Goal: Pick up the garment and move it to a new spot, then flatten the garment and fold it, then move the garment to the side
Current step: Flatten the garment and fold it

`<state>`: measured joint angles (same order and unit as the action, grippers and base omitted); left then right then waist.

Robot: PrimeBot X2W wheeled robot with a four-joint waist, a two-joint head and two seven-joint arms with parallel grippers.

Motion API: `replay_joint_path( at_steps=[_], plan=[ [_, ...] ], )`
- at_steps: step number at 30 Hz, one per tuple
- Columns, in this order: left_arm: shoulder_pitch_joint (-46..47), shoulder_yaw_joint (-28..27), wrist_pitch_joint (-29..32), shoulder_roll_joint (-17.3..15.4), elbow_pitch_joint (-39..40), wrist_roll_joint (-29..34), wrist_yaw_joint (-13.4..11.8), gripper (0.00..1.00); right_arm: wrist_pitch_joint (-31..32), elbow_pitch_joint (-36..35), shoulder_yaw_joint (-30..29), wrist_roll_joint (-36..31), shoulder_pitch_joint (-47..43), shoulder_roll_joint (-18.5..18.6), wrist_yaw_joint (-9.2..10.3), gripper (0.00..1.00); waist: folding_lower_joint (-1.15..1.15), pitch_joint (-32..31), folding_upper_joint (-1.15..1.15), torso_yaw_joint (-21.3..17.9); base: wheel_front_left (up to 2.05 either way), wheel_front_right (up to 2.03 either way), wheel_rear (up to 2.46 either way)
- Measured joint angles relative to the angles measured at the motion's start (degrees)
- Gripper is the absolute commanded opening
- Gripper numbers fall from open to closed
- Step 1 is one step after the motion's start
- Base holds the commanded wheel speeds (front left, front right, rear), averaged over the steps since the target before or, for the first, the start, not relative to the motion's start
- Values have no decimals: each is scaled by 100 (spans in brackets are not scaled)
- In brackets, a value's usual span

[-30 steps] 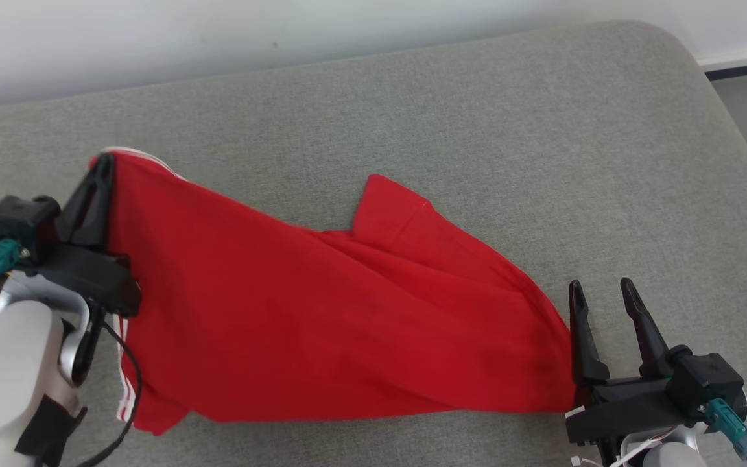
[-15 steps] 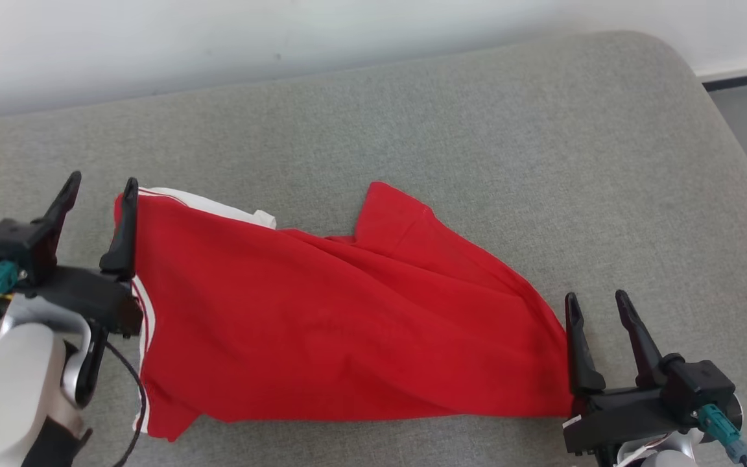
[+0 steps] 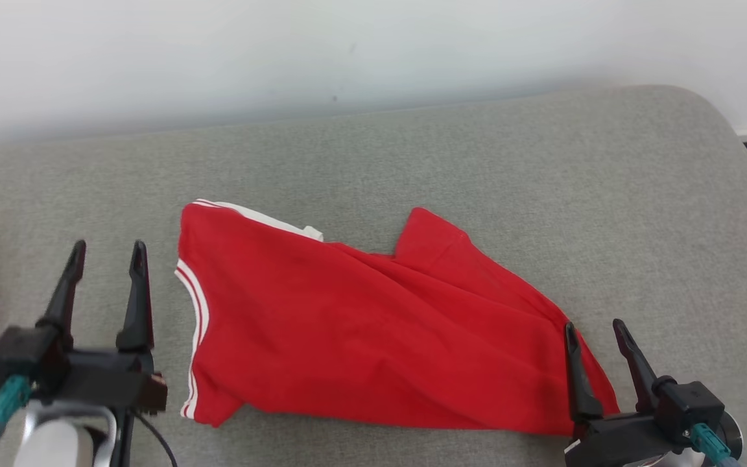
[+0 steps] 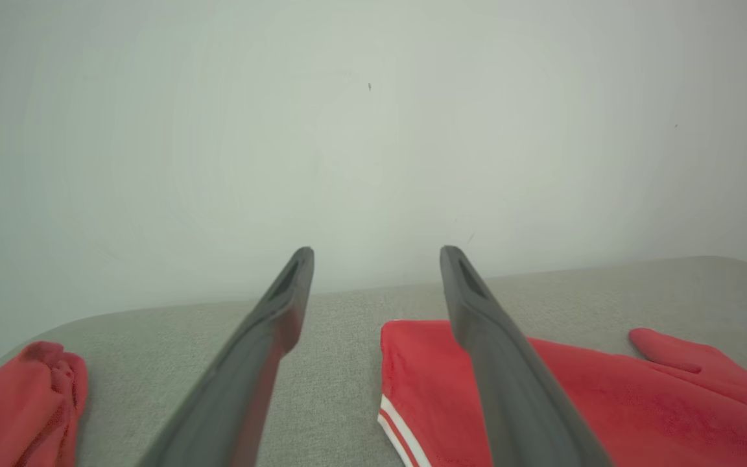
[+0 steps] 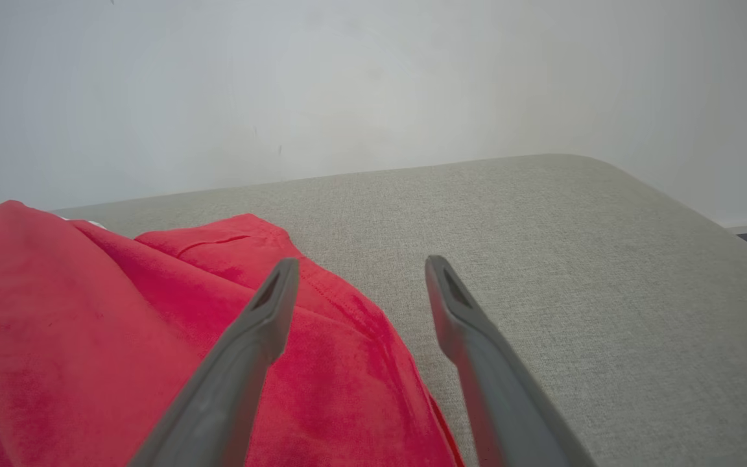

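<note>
With the red garment [image 3: 360, 337] lying creased and skewed on the grey cushion [image 3: 542, 162], and the left end effector [image 3: 109, 246] and right end effector [image 3: 592, 324] both spread wide and empty, folding now risks trapping wrinkles because flattening appears incomplete.

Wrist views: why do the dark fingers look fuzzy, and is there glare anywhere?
Left wrist view: the left fingers, close to the lens, blur toward the bottom edge; the red garment is sharper. Right wrist view: the right fingers equally soft, the grey cushion weave crisp. Head view: even light, faint shadows, no glare.
</note>
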<state>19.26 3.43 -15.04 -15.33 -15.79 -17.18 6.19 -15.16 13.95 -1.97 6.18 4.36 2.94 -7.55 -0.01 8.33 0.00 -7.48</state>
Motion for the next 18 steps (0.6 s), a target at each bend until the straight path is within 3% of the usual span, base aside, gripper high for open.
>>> replay_joint_path(
  at_steps=[9,18],
  plan=[
    [-1323,-714,0,760,1240,693,-46,100,1,94,-18,-24,-79,-1,0,100,0,-151,0,260,0,0,0],
    [-2097,-850,0,1179,1415,854,-66,100,0,300,-101,-90,-97,-1,0,100,0,-186,0,399,0,0,0]
  ],
)
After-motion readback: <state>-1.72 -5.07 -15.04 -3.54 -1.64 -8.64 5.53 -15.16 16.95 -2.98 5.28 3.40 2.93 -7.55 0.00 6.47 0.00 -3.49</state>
